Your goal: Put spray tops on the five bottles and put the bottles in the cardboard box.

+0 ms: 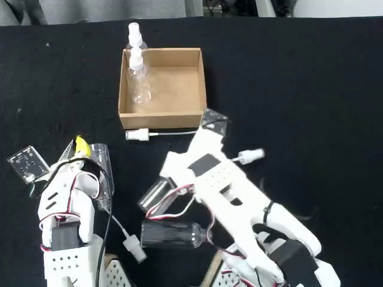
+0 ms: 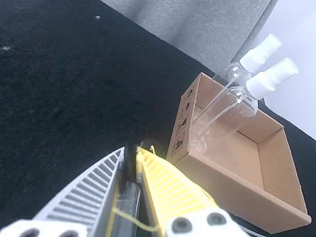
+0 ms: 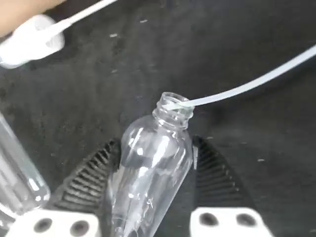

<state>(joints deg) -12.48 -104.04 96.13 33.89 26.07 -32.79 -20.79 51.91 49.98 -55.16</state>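
Observation:
My right gripper [image 3: 157, 144] is closing on a clear bottle [image 3: 150, 163] with no top. This bottle [image 1: 154, 196] lies slanted under the right arm. A thin tube [image 3: 247, 86] touches its open mouth. Another open bottle [image 1: 173, 234] lies just below it. My left gripper [image 1: 78, 146] is shut with its fingertips [image 2: 148, 155] together, and a clear bottle [image 1: 103, 170] lies alongside it. Loose spray tops lie in front of the cardboard box [image 1: 139, 135], right of the arm [image 1: 250, 156] and near the front [image 1: 133, 245]. The cardboard box [image 1: 191, 89] holds two topped bottles [image 1: 140, 81].
The table is covered in black cloth [image 1: 299, 89]. Open cloth lies to the right of the box and along the far left. The right arm [image 1: 239, 197] spans the middle of the table. Both arm bases stand at the near edge.

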